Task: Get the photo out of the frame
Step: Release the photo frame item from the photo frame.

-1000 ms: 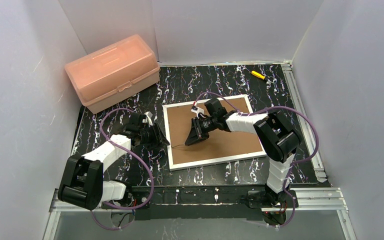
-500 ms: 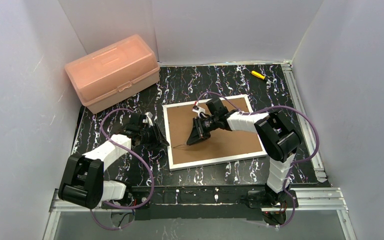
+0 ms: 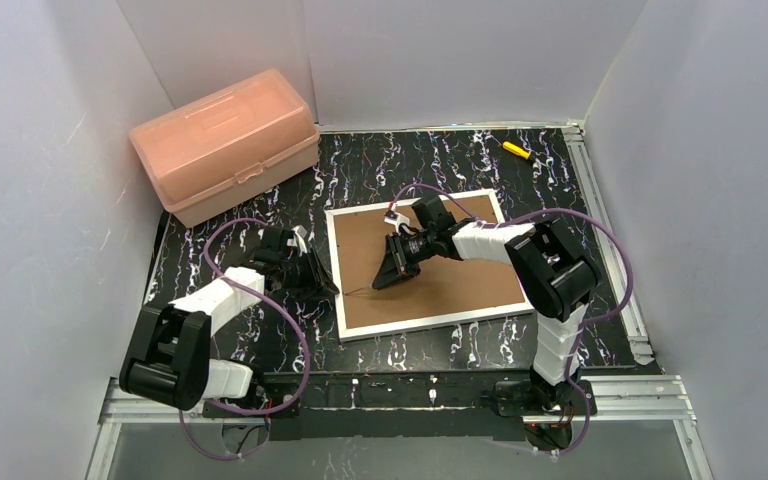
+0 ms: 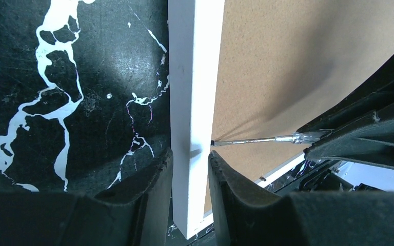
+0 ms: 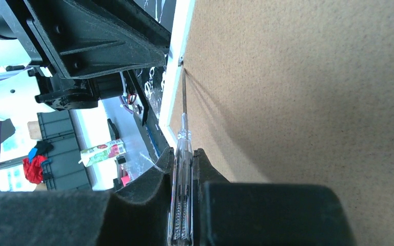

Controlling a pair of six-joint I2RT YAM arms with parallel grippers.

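The frame (image 3: 460, 285) lies face down on the black marbled table, brown back up, with a narrow white border (image 4: 195, 77). The photo is hidden under the backing board. My left gripper (image 3: 322, 280) straddles the left border near its near corner, one finger on each side, pressing against it (image 4: 190, 154). My right gripper (image 3: 385, 278) hovers low over the backing, shut on a clear-handled screwdriver (image 5: 182, 195). The screwdriver's thin shaft (image 4: 256, 139) reaches left, and its tip meets a small metal tab (image 5: 180, 61) at the inner edge of the left border.
A pink plastic box (image 3: 225, 145) stands at the back left. A small yellow tool (image 3: 516, 150) lies at the back right. White walls enclose the table, and a metal rail (image 3: 600, 220) runs along its right side.
My left gripper's jaws have narrowed onto the frame's white border. The right gripper and the screwdriver have stayed in place.
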